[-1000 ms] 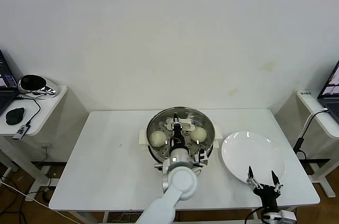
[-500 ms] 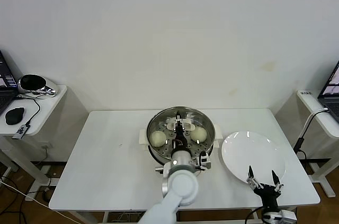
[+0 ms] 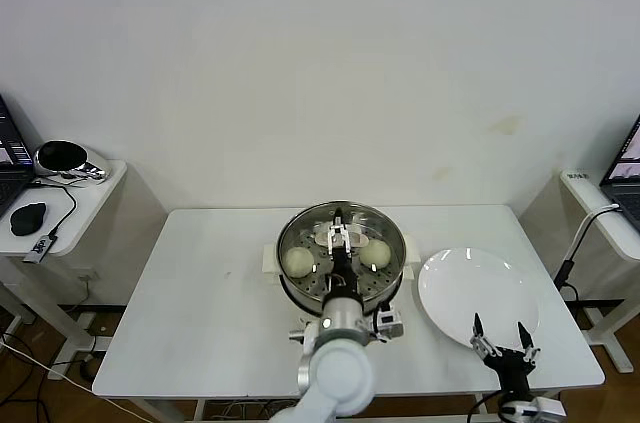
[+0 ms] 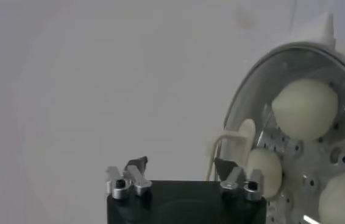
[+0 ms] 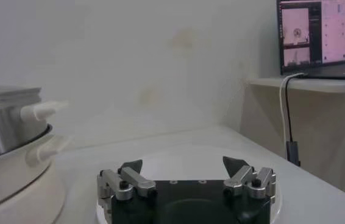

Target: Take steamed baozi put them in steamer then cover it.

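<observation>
The cover (image 3: 341, 237) is sitting on the steamer (image 3: 340, 291) at frame center, baozi (image 3: 298, 261) underneath. My left hand (image 3: 340, 235) is hovering spread open, empty, above its handle; I'm lifting up and back. Right hand (image 3: 503, 334), lower right, is open, idle.

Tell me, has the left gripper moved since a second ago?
Yes. The left gripper has opened and its arm has drawn back toward the robot and up a little; the cover's handle is released.

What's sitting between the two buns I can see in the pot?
In the head view, the lid's cream handle lies between the two buns, with the left pincer open just over it.
</observation>
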Available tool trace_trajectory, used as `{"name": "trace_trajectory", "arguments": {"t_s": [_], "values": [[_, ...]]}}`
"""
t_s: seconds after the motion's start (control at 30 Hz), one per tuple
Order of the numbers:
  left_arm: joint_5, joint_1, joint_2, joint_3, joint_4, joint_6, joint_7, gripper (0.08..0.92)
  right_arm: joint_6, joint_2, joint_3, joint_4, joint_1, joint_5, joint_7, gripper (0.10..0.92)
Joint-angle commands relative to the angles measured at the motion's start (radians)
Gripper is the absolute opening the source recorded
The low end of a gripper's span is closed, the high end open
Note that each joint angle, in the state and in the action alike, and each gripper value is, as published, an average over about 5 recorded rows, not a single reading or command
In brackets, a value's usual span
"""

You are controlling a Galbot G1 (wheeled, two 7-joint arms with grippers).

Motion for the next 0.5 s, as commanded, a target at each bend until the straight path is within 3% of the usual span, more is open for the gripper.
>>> {"name": "trace_trajectory", "arguments": {"t_s": [0.03,0.17,0.33,0.5], "values": [[-0.177,0.085,0.065,-0.054,-0.154,-0.037,-0.160,0.821,0.009,-0.010,-0.005,0.013,-0.008,0.006,-0.022,0.823],[-0.539,0.127,0.160,-0.197,-0.261,-0.179,-0.352,0.823,-0.021,-0.033,-0.026,0.065,-0.029,0.010,-0.033,0.823],[-0.959,0.232,0.281,-0.418,-0.373,-0.292,-0.497,0.823,-0.087,-0.110,-0.064,0.155,-0.084,0.043,-0.040,0.823],[-1.239,0.415,0.250,-0.678,-0.398,-0.389,-0.535,0.823,-0.088,-0.153,-0.103,0.150,-0.107,0.016,-0.031,0.823]]}}
